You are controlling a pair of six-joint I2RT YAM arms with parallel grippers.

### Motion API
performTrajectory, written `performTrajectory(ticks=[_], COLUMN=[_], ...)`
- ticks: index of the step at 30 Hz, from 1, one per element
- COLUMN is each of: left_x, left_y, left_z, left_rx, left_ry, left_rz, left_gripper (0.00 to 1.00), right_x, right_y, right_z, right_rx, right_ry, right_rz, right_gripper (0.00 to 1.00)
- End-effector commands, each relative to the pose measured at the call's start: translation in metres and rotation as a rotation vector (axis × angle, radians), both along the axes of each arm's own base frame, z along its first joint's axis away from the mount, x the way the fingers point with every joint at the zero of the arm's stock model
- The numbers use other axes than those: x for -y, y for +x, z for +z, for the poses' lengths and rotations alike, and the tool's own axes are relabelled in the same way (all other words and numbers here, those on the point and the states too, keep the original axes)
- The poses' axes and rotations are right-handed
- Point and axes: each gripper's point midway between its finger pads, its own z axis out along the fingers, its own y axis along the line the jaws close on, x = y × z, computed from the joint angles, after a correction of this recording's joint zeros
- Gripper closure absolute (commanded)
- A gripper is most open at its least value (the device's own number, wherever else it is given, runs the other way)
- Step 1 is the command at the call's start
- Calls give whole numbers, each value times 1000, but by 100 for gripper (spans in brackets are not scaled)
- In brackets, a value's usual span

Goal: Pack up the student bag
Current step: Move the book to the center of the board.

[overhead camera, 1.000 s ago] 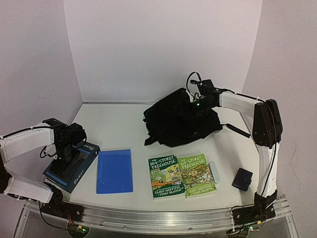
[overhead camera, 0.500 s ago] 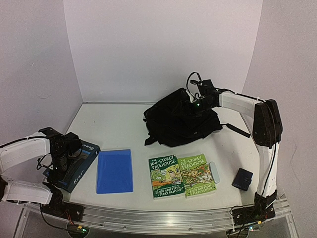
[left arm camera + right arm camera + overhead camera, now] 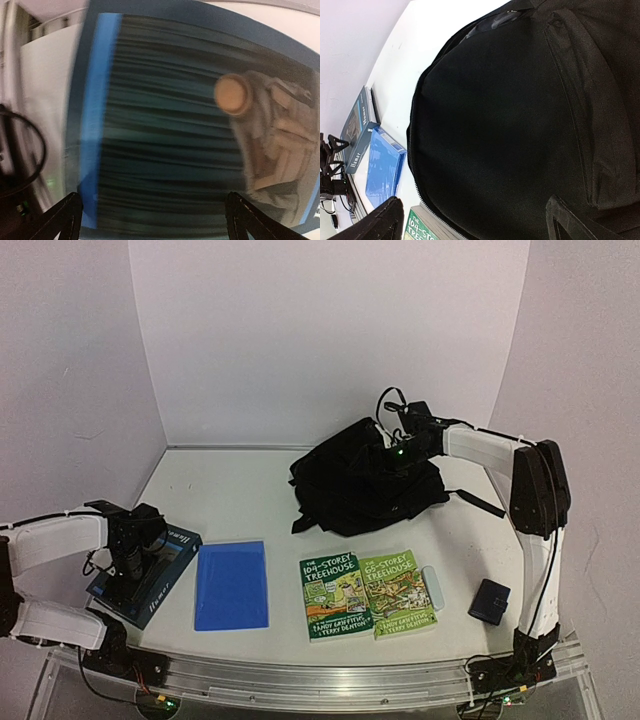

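The student bag (image 3: 362, 485) is a large black backpack lying at the back middle of the table. It fills the right wrist view (image 3: 520, 125), with its zip running along the left edge. My right gripper (image 3: 396, 452) hovers over the bag's top, jaws wide open and empty, and the same shows in its wrist view (image 3: 475, 225). My left gripper (image 3: 130, 562) is open just above a dark blue book (image 3: 147, 575) at the front left. In the left wrist view (image 3: 155, 225) the book's cover (image 3: 165, 125) is blurred and spans the gap between the fingers (image 3: 65, 220).
A bright blue folder (image 3: 232, 583) lies right of the dark book. Two green Treehouse books (image 3: 340, 596) (image 3: 400, 591) lie at the front middle, with a pale case (image 3: 433, 587) beside them. A small dark-blue pouch (image 3: 490, 601) sits front right. A bag strap (image 3: 478, 500) trails rightwards.
My left gripper has dropped lower and drawn slightly left over the dark blue book. The right arm and the bag have not moved.
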Motion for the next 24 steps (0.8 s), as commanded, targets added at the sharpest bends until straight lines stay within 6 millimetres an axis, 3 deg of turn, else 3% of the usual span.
performTrajectory(ticks=[1,5,11,16,21,24], left_x=[9,22,53,80,102,111], left_y=[54,97,163,205,230,234], left_z=[-1,-4,-8,-23,-31,-34], left_rx=[124,140,132,47,17,-7], left_ry=[-26,-47,-91,-141,-186,-205], left_rz=[-193,-369,-668,-914,-1121,-1240], left_gripper=[2,7,26,36,43,45], right_x=[-2,-4,-8,-12,-25,-40], right_y=[7,7,11,13,14,16], right_z=[19,18,17,18,24,31], right_rx=[55,49,50,52,74,98], right_ry=[7,14,25,38,49,64], right_rz=[14,24,32,41,69,92], right_gripper=[2,2,2,2,2,3])
